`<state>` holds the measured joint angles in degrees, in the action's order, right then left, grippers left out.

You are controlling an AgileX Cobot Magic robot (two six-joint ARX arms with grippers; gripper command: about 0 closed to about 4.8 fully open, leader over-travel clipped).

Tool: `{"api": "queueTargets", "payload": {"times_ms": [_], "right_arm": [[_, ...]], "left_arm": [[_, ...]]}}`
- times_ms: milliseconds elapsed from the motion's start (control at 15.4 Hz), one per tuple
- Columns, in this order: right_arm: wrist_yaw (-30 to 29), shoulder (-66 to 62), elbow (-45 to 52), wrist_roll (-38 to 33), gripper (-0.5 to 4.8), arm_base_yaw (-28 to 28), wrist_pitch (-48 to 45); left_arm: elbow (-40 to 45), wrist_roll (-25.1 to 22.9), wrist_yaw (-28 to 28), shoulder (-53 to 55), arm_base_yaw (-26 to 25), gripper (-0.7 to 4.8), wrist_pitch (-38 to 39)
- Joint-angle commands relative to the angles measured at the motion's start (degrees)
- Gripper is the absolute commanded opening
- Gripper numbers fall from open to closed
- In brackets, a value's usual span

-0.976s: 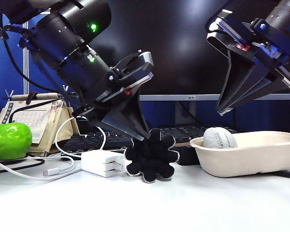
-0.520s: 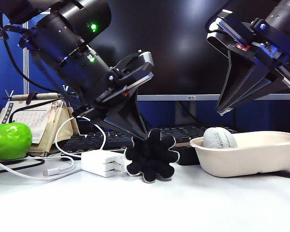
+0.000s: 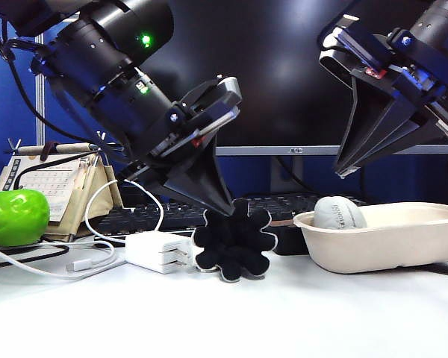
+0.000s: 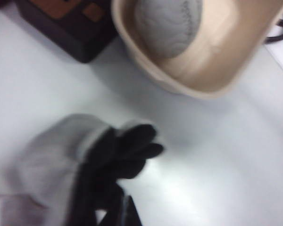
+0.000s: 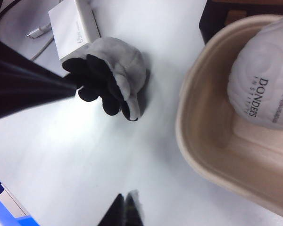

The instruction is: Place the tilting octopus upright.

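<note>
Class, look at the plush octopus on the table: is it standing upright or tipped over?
Tipped over. The octopus lies on its side, its black underside facing the exterior camera, grey head behind; the shut left gripper is at its top edge.

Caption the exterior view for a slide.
Left gripper shut beside the tipped octopus, black underside facing the camera; right gripper shut, raised above the beige bowl.

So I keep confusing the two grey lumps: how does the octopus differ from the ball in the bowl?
The octopus lies tipped on the table, black underside showing; the ball sits in the bowl. The ball bears printed letters; the octopus has none. The left gripper is beside the octopus; nothing holds the ball. Both are pale grey and rounded.
</note>
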<state>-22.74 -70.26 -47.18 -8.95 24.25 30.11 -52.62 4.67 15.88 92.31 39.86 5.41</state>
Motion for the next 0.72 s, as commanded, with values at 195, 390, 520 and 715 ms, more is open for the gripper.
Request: {"api": "queueTargets", "payload": {"times_ms": [195,390,520,715], "right_arm": [[-0.28,0.17,-0.07,-0.02,0.04,0.07,-0.33],[0.13,0.17,-0.07,0.0,0.04,0.07,-0.39],[0.13,0.17,-0.07,-0.02,0.04,0.07,-0.37],[0.13,0.17,-0.07,-0.02,0.04,0.07,-0.35]], "left_arm": [[-0.15,-0.15,-4.11,-0.37,0.11,0.94,-2.08],[-0.15,0.24,1.38,-1.68,0.44,1.93,-4.33],[-0.15,-0.42,-1.01,-3.06,0.37,1.93,-6.16],[-0.15,-2.69,-9.99,-3.26,0.28,1.92,-8.2]]}}
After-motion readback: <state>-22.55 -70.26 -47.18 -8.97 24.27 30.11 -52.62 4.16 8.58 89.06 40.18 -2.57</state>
